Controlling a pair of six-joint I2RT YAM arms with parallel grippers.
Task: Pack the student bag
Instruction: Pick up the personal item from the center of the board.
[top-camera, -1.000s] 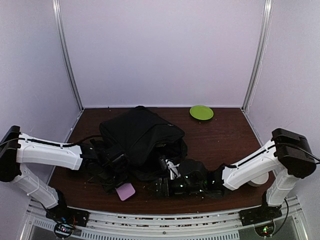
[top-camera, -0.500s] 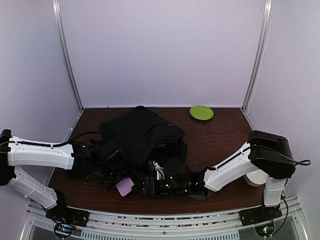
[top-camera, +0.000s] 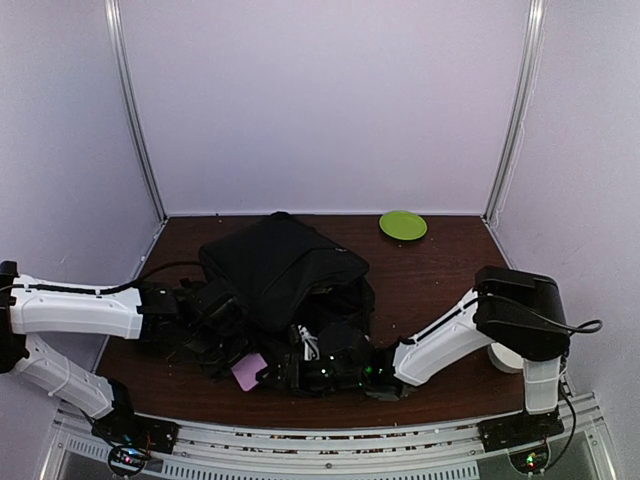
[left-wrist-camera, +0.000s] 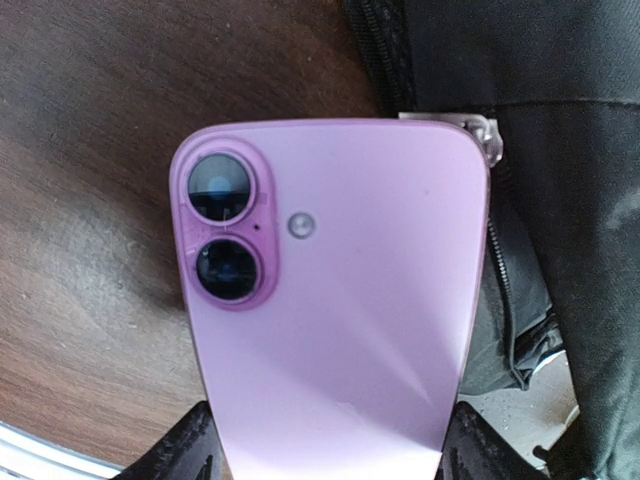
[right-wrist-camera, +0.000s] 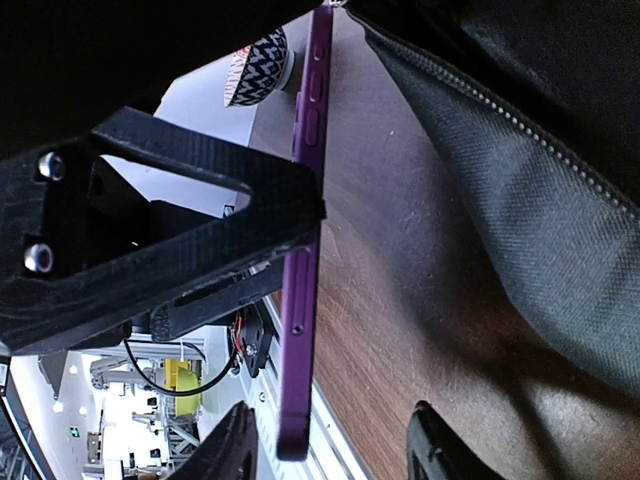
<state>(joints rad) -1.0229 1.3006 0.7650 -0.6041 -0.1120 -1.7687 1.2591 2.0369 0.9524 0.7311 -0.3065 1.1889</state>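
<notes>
The student bag (top-camera: 285, 270) is a large black backpack lying in the middle of the table, its opening facing the near edge. My left gripper (top-camera: 238, 358) is shut on a pink phone (top-camera: 250, 372) just in front of the bag's left corner. In the left wrist view the phone (left-wrist-camera: 335, 300) fills the frame with its camera end away from the fingers (left-wrist-camera: 185, 455), beside the bag's zipper (left-wrist-camera: 520, 250). My right gripper (top-camera: 277, 374) reaches low across from the right and is open. In the right wrist view the phone (right-wrist-camera: 305, 250) is edge-on, its end between my right gripper's (right-wrist-camera: 335, 450) open fingers.
A green plate (top-camera: 403, 224) lies at the back right. A white round object (top-camera: 510, 356) sits behind the right arm's base. White parts show on the right gripper. The table's front rail (top-camera: 330, 440) is close in front of the phone.
The right arm has stretched further left along the front of the bag until its open gripper is at the phone. The left gripper has held the phone almost still.
</notes>
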